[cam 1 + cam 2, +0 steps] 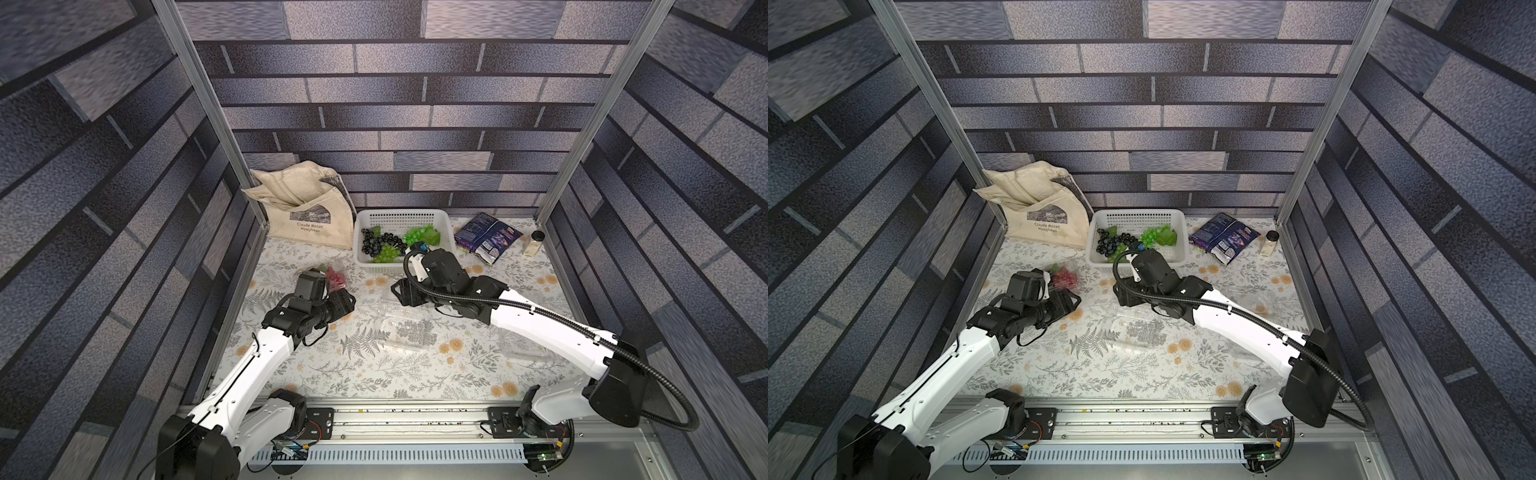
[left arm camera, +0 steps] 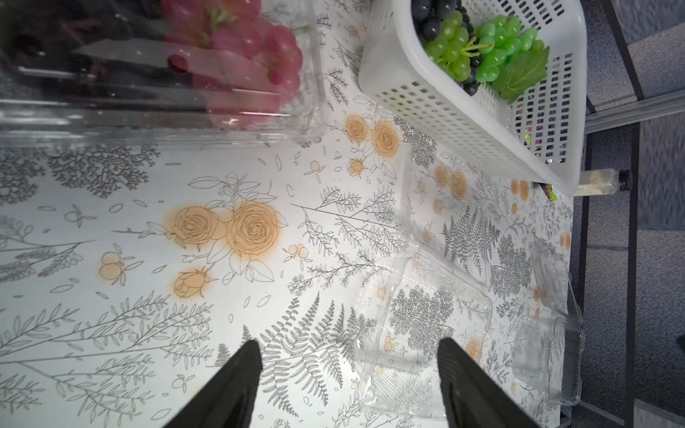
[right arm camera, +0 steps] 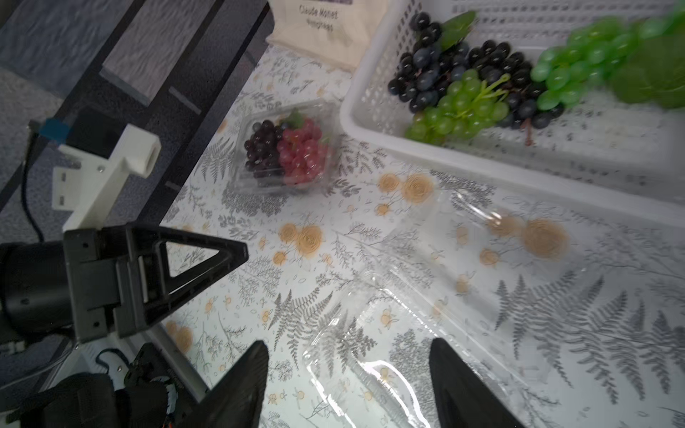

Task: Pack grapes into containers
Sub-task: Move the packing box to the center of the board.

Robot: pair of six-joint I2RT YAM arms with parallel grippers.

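Lying near one white basket (image 1: 401, 217) of grapes (image 1: 376, 244), three clear containers (image 1: 405, 328).

— Soft, even light from overhead: the floral tablecloth (image 1: 395, 374) is bright, and the brick-pattern walls (image 1: 104, 166) are dimmer and bowed at the edges in both top views.
— The right wrist view smears: the bright green grapes (image 3: 585, 55) blur, and glare streaks the clear clamshell (image 3: 370, 370).

Paired top views high overhead, looking down on whole table (image 1: 374, 374), wrist views close, both showing basket (image 2: 463, 122)
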